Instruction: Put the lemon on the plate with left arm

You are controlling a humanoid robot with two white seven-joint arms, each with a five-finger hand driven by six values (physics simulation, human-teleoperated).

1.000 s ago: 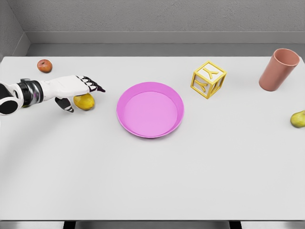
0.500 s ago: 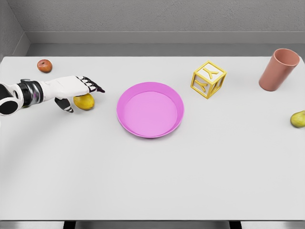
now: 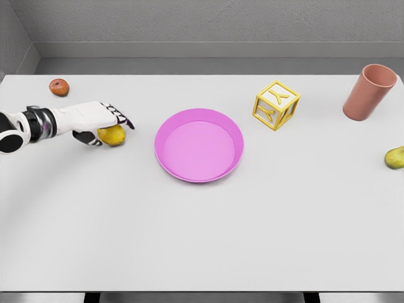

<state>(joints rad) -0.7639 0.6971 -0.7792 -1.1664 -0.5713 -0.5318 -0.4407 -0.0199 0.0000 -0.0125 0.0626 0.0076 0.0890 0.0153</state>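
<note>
On my head view the left hand (image 3: 95, 121) comes in from nine o'clock, lying low over the white table (image 3: 202, 240). Its dark-tipped fingers (image 3: 121, 118) curl down over the top of the lemon (image 3: 113, 136) and the thumb tucks against the fruit's near side, so I read it as closing on the lemon, which sits on the table surface just under the palm. At about eleven o'clock from the hand, well apart, a small red-brown fruit (image 3: 59, 87) rests near the far edge. The pink plate (image 3: 166, 165) lies near the middle of the table, at three o'clock from the lemon, nothing in it. Further on, at two o'clock from the plate, I see a yellow open-frame block (image 3: 276, 105) carrying the letter Y on its faces. A terracotta cup (image 3: 369, 92) stands tilted at the far right, and at five o'clock from it a yellow-green fruit (image 3: 395, 157) sits by the table's right edge
</note>
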